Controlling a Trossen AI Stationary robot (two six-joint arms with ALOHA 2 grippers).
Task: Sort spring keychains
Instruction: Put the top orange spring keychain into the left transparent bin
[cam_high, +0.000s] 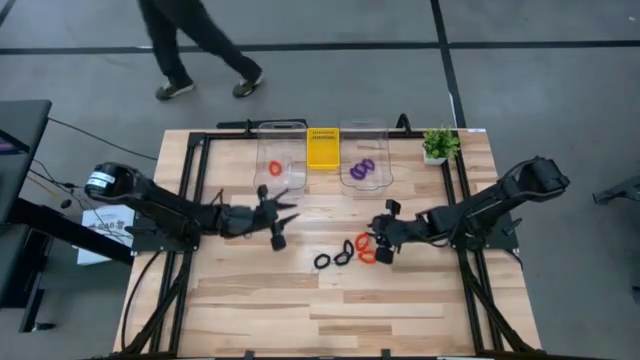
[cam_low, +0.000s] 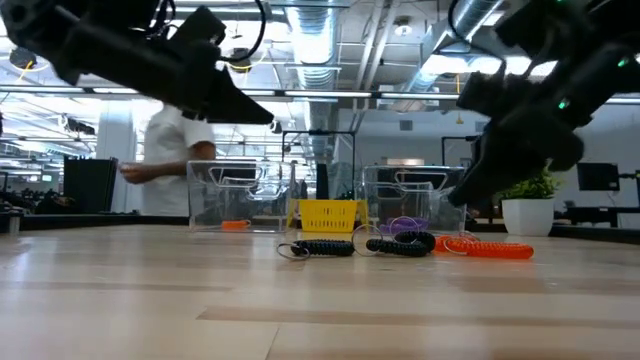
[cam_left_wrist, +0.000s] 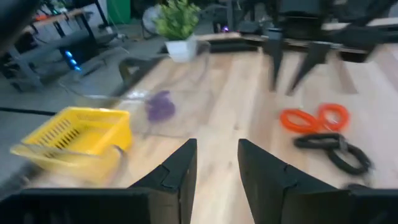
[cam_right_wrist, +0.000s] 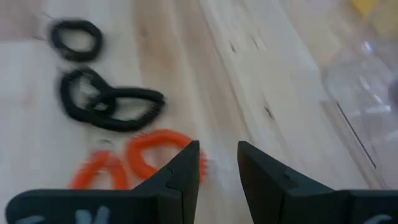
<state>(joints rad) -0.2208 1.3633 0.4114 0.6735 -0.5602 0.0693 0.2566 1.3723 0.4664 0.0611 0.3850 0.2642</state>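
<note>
Black spring keychains (cam_high: 336, 257) are lying by orange-red ones (cam_high: 364, 249) on the pale striped wood table (cam_high: 300, 300). Purple keychains (cam_high: 362, 168) are showing in one clear bin (cam_high: 381, 135), beside a bright yellow basket (cam_high: 322, 148).

Wooden table (cam_high: 420, 310) carries spring keychains (cam_high: 345, 251), bins (cam_high: 363, 135), plant (cam_high: 438, 146).

No legible text, label or number anywhere.

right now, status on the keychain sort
Left gripper open, empty, near left bin. Right gripper open over orange keychains. Black keychains still loose. Nothing blocking.
</note>
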